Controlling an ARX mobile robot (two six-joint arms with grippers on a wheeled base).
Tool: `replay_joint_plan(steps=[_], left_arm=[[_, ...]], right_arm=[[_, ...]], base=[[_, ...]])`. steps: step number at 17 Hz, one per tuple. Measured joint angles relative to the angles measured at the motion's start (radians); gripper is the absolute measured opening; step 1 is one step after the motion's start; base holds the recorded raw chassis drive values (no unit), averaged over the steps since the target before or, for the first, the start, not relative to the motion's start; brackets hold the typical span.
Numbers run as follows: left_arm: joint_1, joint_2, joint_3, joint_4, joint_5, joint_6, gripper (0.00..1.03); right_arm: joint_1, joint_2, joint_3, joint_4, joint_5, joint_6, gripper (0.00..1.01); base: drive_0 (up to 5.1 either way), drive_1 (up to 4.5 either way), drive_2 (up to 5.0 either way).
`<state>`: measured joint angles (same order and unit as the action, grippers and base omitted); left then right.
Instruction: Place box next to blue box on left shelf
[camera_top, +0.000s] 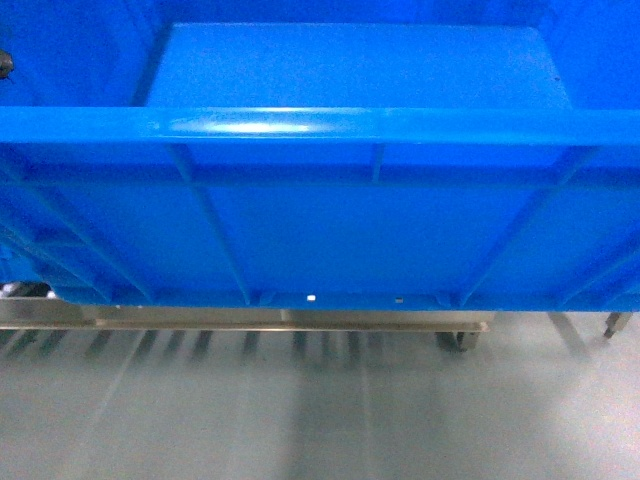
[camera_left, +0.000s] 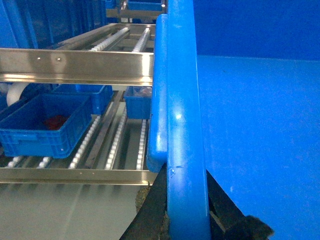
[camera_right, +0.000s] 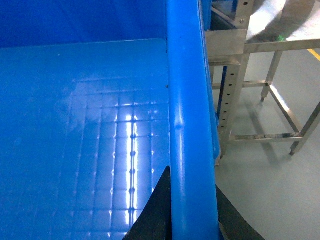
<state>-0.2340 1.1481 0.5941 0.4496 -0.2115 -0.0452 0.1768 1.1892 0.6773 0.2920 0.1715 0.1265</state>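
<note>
The box (camera_top: 320, 230) is a large bright-blue open crate that fills the head view, held up between both arms. My left gripper (camera_left: 186, 202) is shut on its left rim (camera_left: 185, 125), one dark finger on each side. My right gripper (camera_right: 194, 212) is shut on the right rim (camera_right: 190, 115) in the same way. The left shelf (camera_left: 116, 142) shows in the left wrist view, with white roller lanes and a shiny front lip (camera_left: 75, 176). A smaller blue box (camera_left: 42, 125) sits on those rollers, left of the crate. The crate's underside is hidden.
An upper steel shelf beam (camera_left: 75, 65) crosses above the roller lanes, and another small blue bin (camera_left: 137, 102) stands further back. A metal lip (camera_top: 290, 320) and a caster (camera_top: 458, 340) show under the crate. A steel frame (camera_right: 270, 90) stands on the grey floor at right.
</note>
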Motion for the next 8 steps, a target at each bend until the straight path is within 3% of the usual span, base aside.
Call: replay_joint_plan(steps=[8], left_arm=[[0.001,0.0,0.0,0.001,-0.001,0.0,0.09]], right_arm=[[0.001,-0.001,0.0,0.003,0.0,0.0,0.08]], base=[[-5.2,2.28,2.3]])
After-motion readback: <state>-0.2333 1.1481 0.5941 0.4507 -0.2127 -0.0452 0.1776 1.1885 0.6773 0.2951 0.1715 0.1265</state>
